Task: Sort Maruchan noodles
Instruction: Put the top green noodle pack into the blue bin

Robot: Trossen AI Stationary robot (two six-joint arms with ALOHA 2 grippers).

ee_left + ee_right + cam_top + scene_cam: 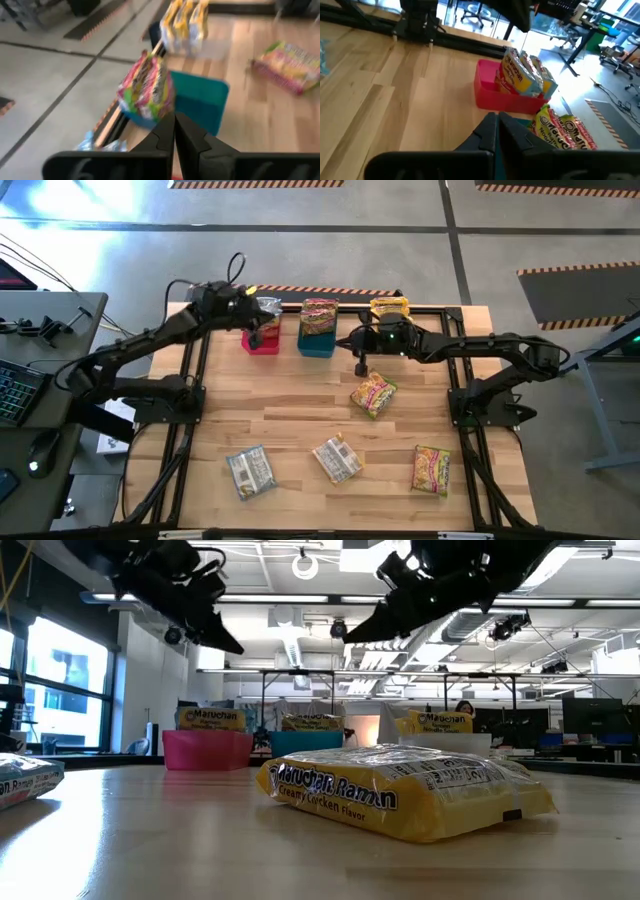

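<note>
Both grippers hang clenched and empty over the back row, left gripper (256, 330) above the pink bin (262, 343), right gripper (361, 364) beside the blue bin (317, 343), while four noodle packets (373, 394) wait loose on the table (300, 415), probably next.

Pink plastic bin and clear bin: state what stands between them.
The blue plastic bin holding colourful packets stands between the pink bin and clear bin, per the high view.

Both arms reach toward the table's far edge — left tool (262, 332) and right tool (361, 366) empty, fingers together.
</note>
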